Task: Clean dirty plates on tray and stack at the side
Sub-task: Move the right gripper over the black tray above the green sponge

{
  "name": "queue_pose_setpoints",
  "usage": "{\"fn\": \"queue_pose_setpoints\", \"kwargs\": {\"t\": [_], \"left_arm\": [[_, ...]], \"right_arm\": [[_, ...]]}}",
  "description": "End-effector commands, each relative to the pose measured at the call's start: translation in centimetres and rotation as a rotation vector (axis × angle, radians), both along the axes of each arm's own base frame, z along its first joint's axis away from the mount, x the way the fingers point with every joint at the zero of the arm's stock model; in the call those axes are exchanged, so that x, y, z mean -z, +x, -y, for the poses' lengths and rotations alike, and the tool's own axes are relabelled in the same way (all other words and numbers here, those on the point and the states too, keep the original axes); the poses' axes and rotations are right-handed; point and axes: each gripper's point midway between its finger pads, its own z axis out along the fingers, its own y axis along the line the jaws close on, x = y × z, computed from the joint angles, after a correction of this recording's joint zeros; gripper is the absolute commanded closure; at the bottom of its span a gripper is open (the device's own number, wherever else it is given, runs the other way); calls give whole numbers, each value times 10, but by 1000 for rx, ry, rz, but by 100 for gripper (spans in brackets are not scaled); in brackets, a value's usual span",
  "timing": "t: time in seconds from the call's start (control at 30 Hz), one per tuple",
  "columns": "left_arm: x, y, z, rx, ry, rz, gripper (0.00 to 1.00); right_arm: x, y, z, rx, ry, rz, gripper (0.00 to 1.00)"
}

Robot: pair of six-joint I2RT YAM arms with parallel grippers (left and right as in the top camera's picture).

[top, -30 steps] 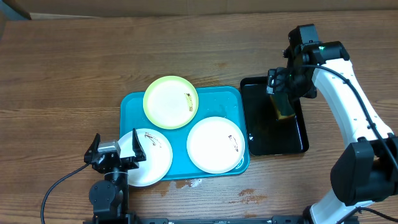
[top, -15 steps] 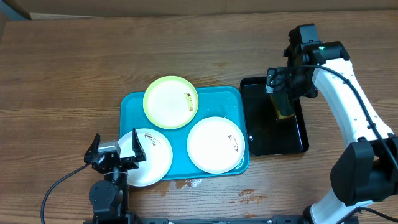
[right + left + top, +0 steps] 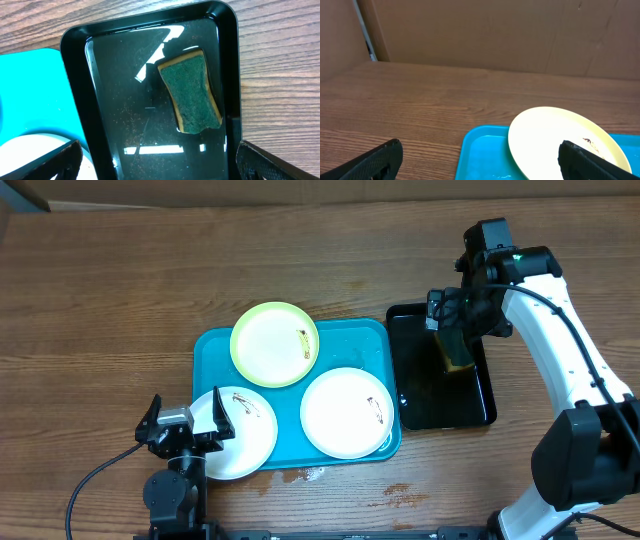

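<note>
Shifted only a hair since a second ago: the right arm's end over the black tray. Plates, trays and left arm in the same places as before.

Nearest, at the near left: left fingers (image 3: 370, 162), spread wide, pinching nothing. From overhead, one of them crossing the left edge of a white plate (image 3: 245, 438).

That plate overhanging the near-left corner of the turquoise tray (image 3: 212, 365), with a brown smear toward its far side.

Just to its right, with a strip of bare tray between: second white plate (image 3: 345, 412), in the tray's near-right part, a small smear by its right edge.

Farther off: yellow-green plate (image 3: 270, 345), smeared at its right, sitting over the tray's far rim and jutting onto the desk (image 3: 120, 290).

Close against the turquoise tray's right side: glossy black tray (image 3: 420, 395), wet. In its far half, toward the right, one green-topped sponge (image 3: 192, 92).

Above that sponge: right fingers (image 3: 272, 160), spread wide, gripping nothing, their tips well apart at either side of the wrist view.

Farthest, beyond the desk: brown board wall (image 3: 495, 35).

Counted: three plates, two white and one yellow-green, each lying singly. Two trays. One sponge. Two arms.
</note>
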Motion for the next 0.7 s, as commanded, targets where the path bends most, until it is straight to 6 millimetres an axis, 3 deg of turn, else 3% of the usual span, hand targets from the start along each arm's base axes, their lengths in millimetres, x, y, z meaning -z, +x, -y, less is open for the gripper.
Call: {"fn": "queue_pose_setpoints", "kwargs": {"t": [0.0,0.67], "left_arm": [[-1,0,-1,-11,-12,10,0],[-1,0,-1,-11,-12,10,0]], "right_arm": [[-8,6,1,-6,-7,31,0],[-7,0,2,-5,-9,5,0]]}}
